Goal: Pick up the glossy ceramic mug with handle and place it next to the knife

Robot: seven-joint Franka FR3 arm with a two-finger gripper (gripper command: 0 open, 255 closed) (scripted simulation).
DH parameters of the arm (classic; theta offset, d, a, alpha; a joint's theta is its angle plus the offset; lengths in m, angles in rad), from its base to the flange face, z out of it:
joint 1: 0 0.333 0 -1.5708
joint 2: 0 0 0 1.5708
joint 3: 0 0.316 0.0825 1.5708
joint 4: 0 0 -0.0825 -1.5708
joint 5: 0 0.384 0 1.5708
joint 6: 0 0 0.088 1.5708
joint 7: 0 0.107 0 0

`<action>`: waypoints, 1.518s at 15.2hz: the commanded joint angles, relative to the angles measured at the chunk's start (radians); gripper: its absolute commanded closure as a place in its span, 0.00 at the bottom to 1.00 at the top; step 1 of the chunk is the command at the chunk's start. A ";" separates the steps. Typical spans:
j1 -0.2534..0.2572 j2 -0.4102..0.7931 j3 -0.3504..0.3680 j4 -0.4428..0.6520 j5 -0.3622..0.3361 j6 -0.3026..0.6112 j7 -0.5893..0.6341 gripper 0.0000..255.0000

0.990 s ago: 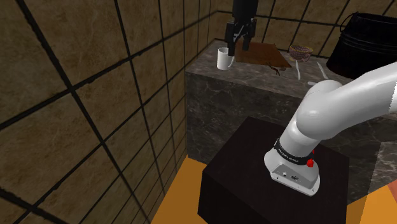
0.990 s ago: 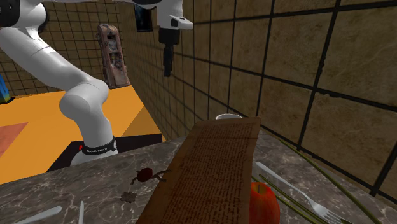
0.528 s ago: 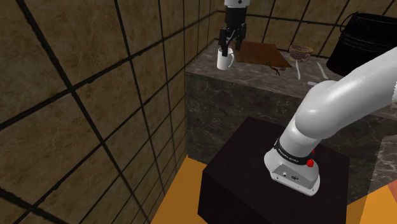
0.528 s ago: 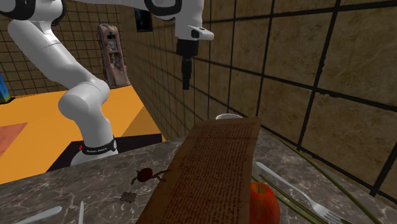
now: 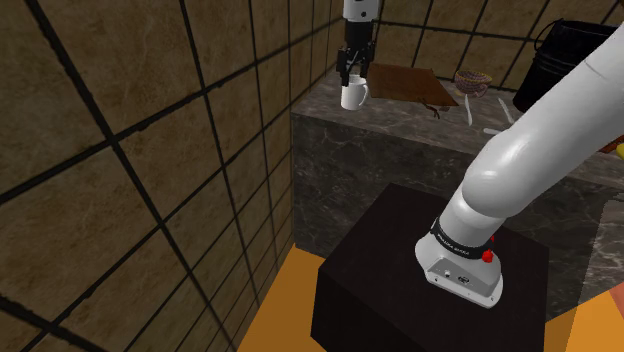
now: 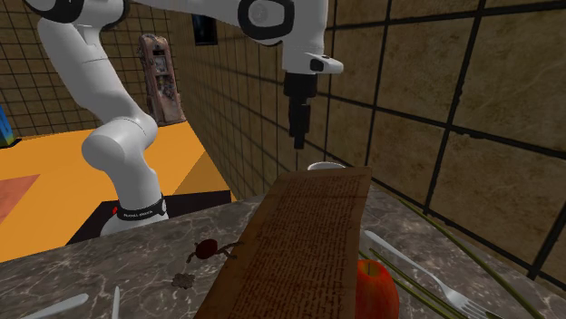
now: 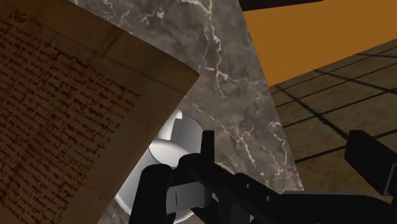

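End effector (image 5: 353,72) apart, hanging just above mug (image 5: 351,96) at desk (image 5: 400,112) corner. We'd lower straight, straddling the rim, clear of paper (image 7: 63,95), then close.

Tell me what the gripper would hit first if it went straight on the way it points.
Probably the white mug, sitting directly below the gripper; exact alignment is hard to judge.

I'm getting dim, flat light all round; the white mug (image 7: 170,141) just below my gripper (image 6: 297,143) is showing brightest, greying at its edges.
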 commanded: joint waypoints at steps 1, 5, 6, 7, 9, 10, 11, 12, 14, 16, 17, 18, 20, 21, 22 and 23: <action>-0.007 0.061 -0.017 0.042 -0.003 0.027 -0.026 0.00; -0.025 0.194 -0.049 0.146 0.003 0.073 -0.082 0.00; -0.028 0.216 -0.053 0.164 0.005 0.079 -0.091 0.00; -0.029 0.218 -0.053 0.153 0.005 0.092 -0.091 0.00; -0.030 0.224 -0.054 0.132 0.005 0.118 -0.091 0.00; -0.031 0.227 -0.055 0.122 0.006 0.132 -0.092 0.00; -0.031 0.230 -0.056 0.112 0.006 0.145 -0.092 0.00; -0.032 0.233 -0.056 0.102 0.006 0.158 -0.092 0.00; -0.033 0.239 -0.057 0.087 0.007 0.179 -0.093 0.00; -0.033 0.239 -0.057 0.087 0.007 0.179 -0.093 0.00; -0.033 0.239 -0.057 0.087 0.007 0.179 -0.093 0.00; -0.033 0.239 -0.057 0.087 0.007 0.179 -0.093 0.00; -0.033 0.239 -0.057 0.087 0.007 0.179 -0.093 0.00; -0.033 0.239 -0.057 0.087 0.007 0.179 -0.093 0.00; -0.033 0.239 -0.057 0.087 0.007 0.179 -0.093 1.00; -0.033 0.239 -0.057 0.087 0.007 0.179 -0.093 1.00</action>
